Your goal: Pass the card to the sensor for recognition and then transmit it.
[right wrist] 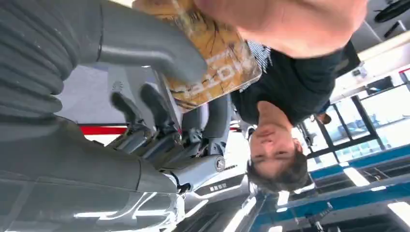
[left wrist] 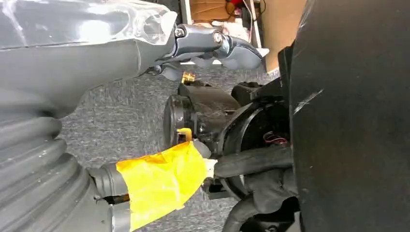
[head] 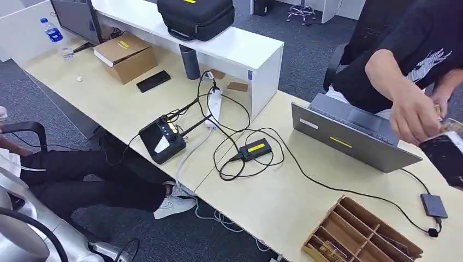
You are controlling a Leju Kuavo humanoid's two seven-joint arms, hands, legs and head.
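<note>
A yellow-brown patterned card point(right wrist: 212, 58) sits between my right hand's thick thumb point(right wrist: 159, 53) and its darker fingers point(right wrist: 145, 106). A person's hand point(right wrist: 290, 24) grasps the same card from the other side. In the head view my right hand point(head: 446, 155) is raised at the far right edge above the table, with the person's hand point(head: 415, 117) on the card point(head: 450, 126) just above it. A small black power adapter with a yellow label point(head: 254, 148) lies mid-table, well left of the hand. My left hand point(left wrist: 217, 46) hangs low beside my body, fingers loose, holding nothing.
A grey laptop point(head: 349, 136) stands between the power adapter and my right hand. A wooden divided tray point(head: 363, 232) lies at the near edge. Cables, a black controller point(head: 164, 139), a power strip point(head: 214, 106) and a cardboard box point(head: 124, 56) lie to the left. A second person sits at far left.
</note>
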